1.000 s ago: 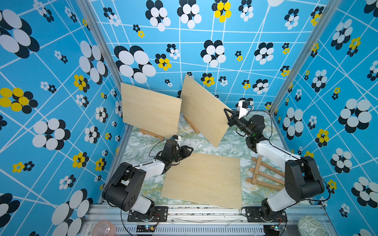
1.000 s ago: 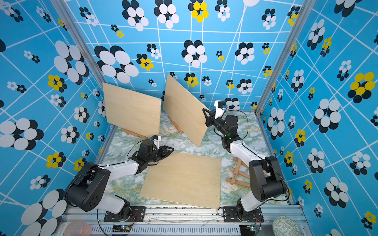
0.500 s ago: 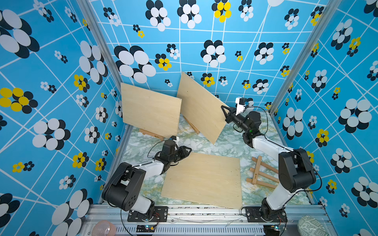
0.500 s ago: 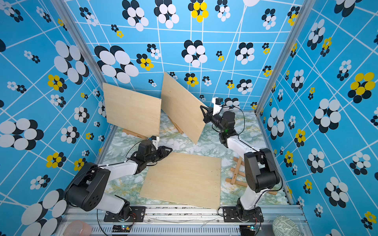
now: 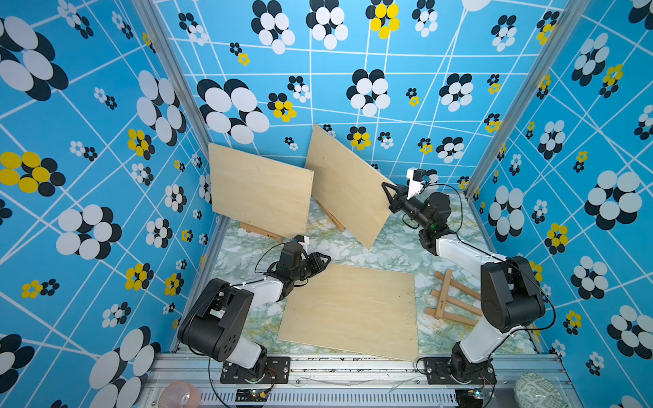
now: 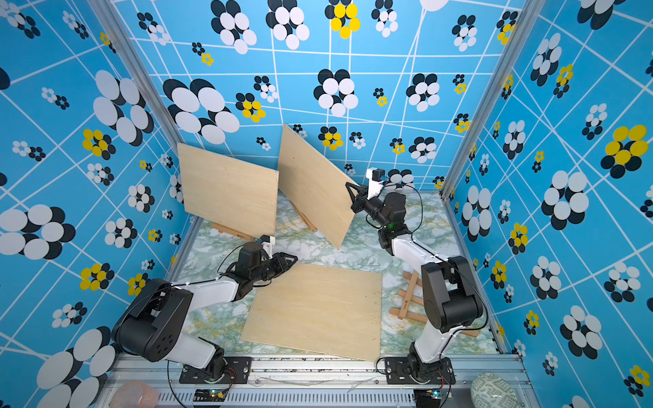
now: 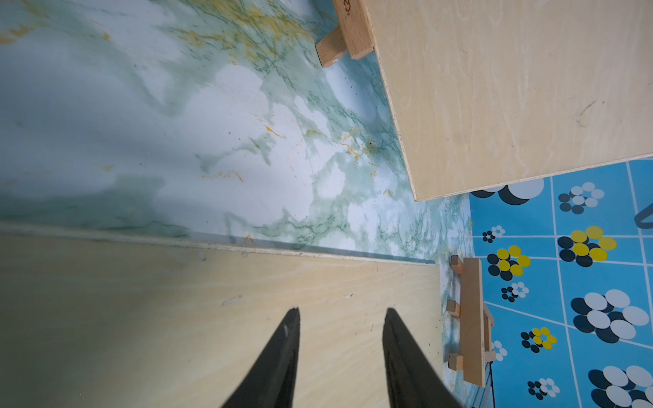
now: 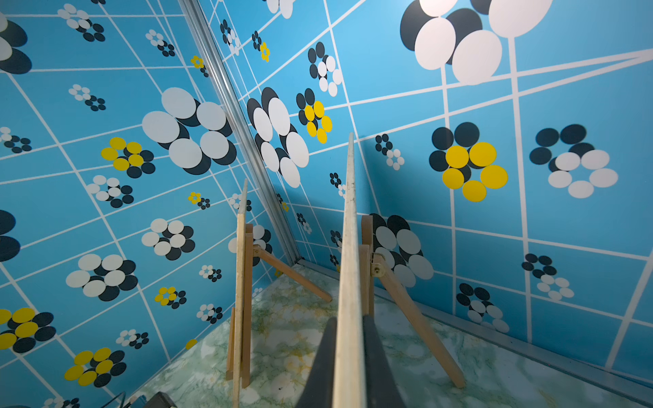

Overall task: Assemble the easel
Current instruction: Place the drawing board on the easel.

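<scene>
Far left at the back, the left board (image 5: 259, 192) stands on its left easel (image 5: 259, 231), leaning back, with just the easel's ledge poking out underneath. In front of it, the left claw (image 5: 323, 261) sits low over the back left corner of the flat board (image 5: 349, 311), which lies on the marble worktop (image 5: 388, 254). The left wrist view shows this claw (image 7: 342, 312) with its fingers (image 7: 282, 353) apart and nothing between them, just hovering over the plywood.

Middle back is the main thing: the tilted board (image 5: 348, 187), cocked at an angle with one corner pointing down at the worktop. It's right in front of the middle easel (image 5: 330, 215), whose back leg is spread out in the right wrist view (image 8: 406, 311). Can't tell if the board actually sits on the ledge.

The right claw (image 5: 388, 192) is clamped on that board's right edge. The wrist view shows it (image 8: 349, 325) pinching the thin edge (image 8: 349, 247) from both sides.

Far right, a spare easel (image 5: 452, 296) lies flat on the worktop beside the right arm.
</scene>
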